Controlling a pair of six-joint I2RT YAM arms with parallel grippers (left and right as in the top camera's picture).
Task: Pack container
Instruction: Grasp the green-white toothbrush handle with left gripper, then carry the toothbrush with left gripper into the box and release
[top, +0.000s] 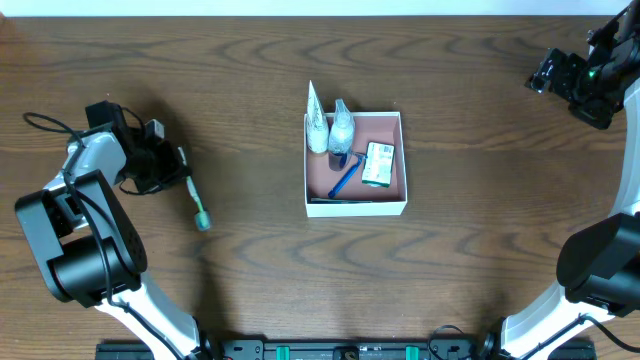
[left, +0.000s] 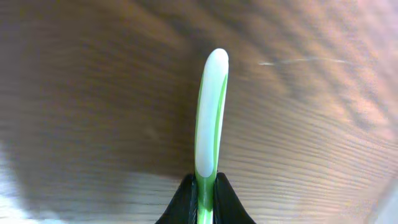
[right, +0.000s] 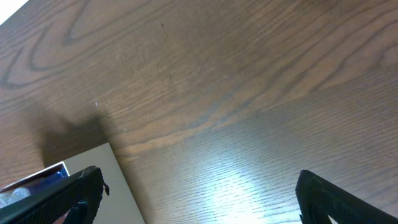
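- The container (top: 355, 207) sits open-topped at the middle of the surface (top: 240, 290). It already holds a white tube (top: 316, 125), a clear pouch (top: 342, 128), a blue-handled item (top: 345, 178) and a small green soap box (top: 378, 165).
- Some pink floor shows bare in its near-left part.
- Well apart from it, to the left, is a toothbrush (top: 197, 205) — the left jaws are clenched on its green-and-white handle (left: 210, 112), close to one end.
- The right jaws are spread wide and grasp nothing. They hang near the far right of the surface, with only a corner of the container (right: 121, 186) in their wrist view.
- Judged step: bringing the toothbrush over for packing.
- The next move calls for carrying it across to the container, then turning the long handle to suit the bare floor — lowering it clear of the tube and pouch before letting go.
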